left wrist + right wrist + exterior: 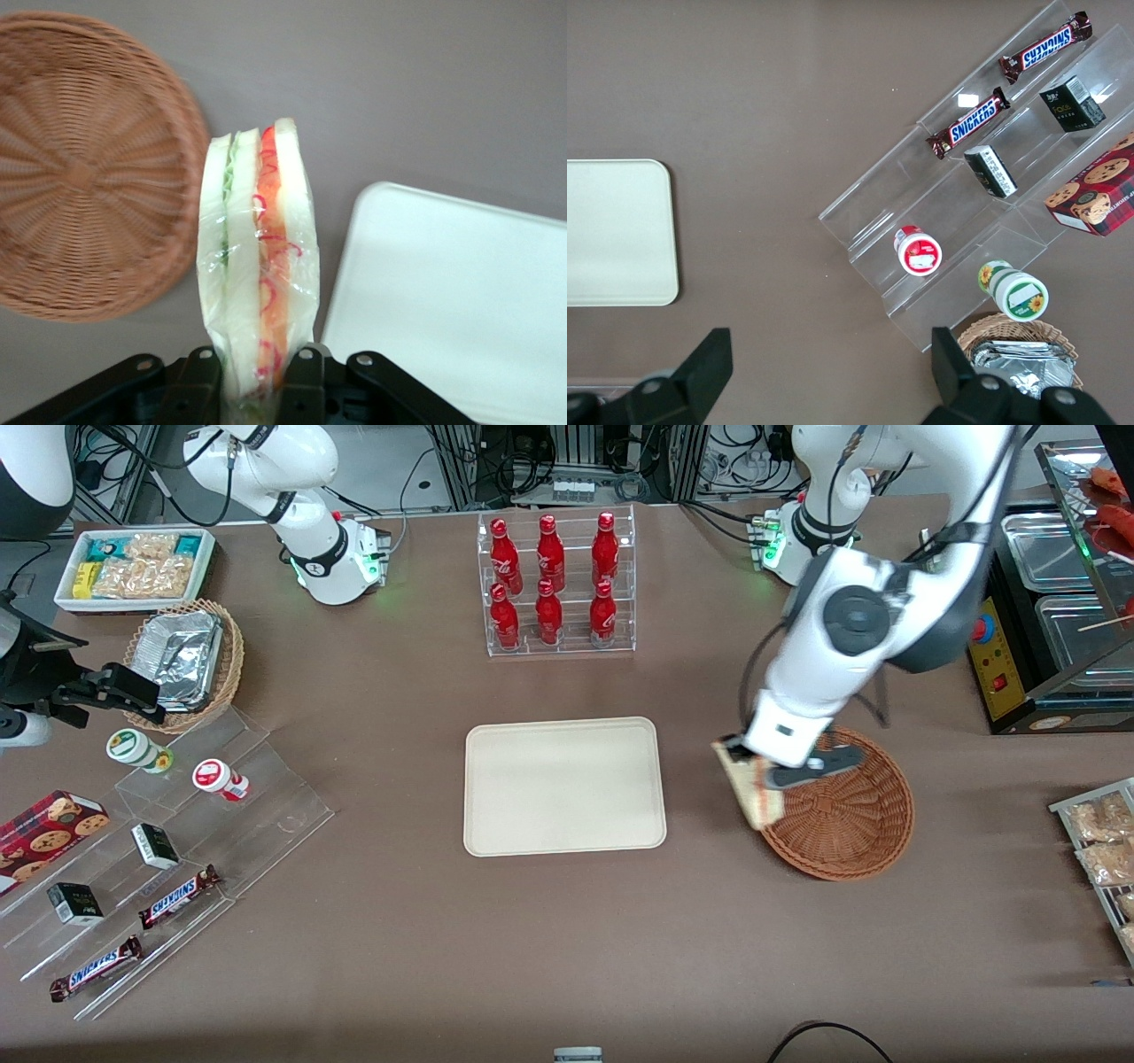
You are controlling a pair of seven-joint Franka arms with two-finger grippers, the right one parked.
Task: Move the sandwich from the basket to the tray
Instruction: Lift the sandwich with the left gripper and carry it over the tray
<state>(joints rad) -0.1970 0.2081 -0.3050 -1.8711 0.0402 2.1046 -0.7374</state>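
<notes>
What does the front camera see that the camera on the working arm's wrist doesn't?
Only the front view shows the red bottles in the clear rack, the Snickers bars and the tan wicker basket of foil trays.

Only the wrist view shows the triangular white-bread sandwich's red and green filling edge-on, clamped in the gripper.

Both show the round reddish-brown wicker basket and the flat cream rectangular tray.
</notes>
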